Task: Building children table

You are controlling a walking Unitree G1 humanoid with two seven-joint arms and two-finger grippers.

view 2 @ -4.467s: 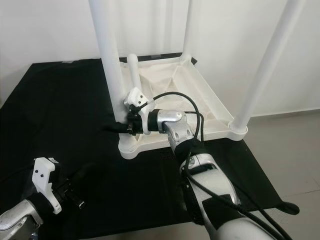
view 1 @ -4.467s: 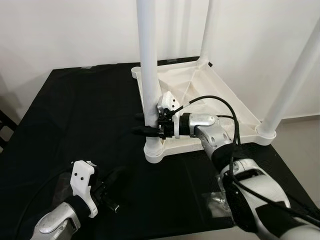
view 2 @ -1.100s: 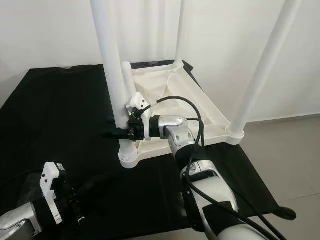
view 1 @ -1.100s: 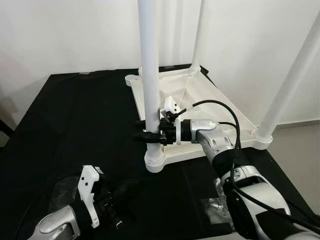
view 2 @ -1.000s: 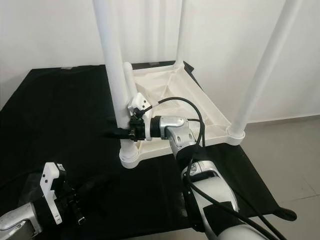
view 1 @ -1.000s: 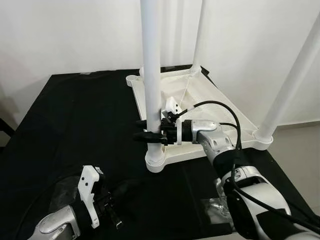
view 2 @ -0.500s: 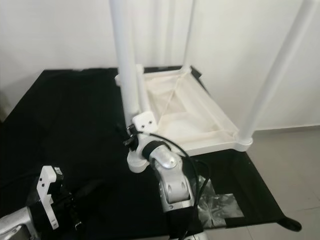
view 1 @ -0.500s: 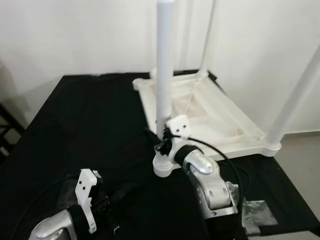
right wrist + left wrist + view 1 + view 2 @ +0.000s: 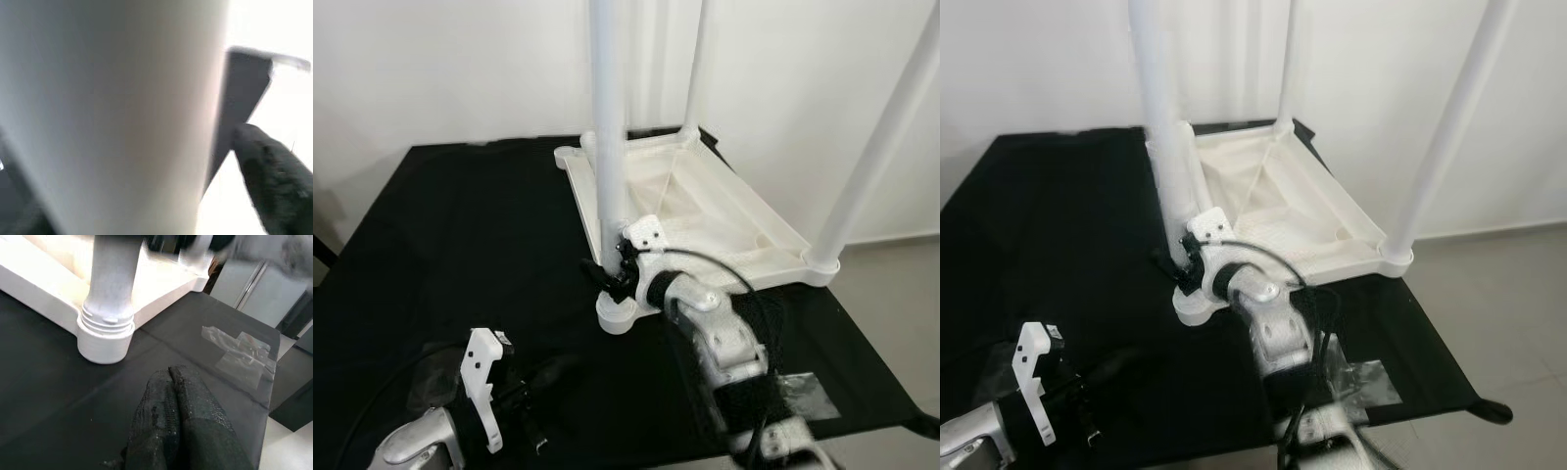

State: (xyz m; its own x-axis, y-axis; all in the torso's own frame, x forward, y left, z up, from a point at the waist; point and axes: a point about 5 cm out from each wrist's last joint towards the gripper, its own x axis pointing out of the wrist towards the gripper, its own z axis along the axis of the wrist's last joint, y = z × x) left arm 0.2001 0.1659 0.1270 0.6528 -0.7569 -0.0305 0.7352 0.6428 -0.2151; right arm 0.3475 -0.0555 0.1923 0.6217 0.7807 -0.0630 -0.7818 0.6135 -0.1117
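A white plastic children's table [image 9: 724,211] lay upside down on a black surface [image 9: 460,235], in front of a plain white wall [image 9: 440,69]. Its square top faced downward and its white tubular legs pointed straight up. The nearest leg [image 9: 607,147] stood in a round socket [image 9: 619,315] at the corner closest to the robot. Another leg [image 9: 876,147] rose from the near right corner, and a thinner-looking one [image 9: 695,69] rose from the far corner.

The right hand [image 9: 607,277] was at the base of the nearest leg, just above the socket, with its silver arm reaching in from the lower right and a black cable looping over the wrist. In the right wrist view the leg was a broad, blurred white column with one black finger [image 9: 274,181] at its side; the hand appeared open around the leg, one finger on each side.

The left hand [image 9: 168,382] sat low at the near left, above the black surface and well apart from the table. Its two black fingers were pressed together with nothing between them. The left wrist view looked past those fingers toward the socket and the table's edge.

A clear plastic bag [image 9: 803,392] lay flat on the surface near the right front edge. Grey floor [image 9: 1508,313] showed to the right of the surface.
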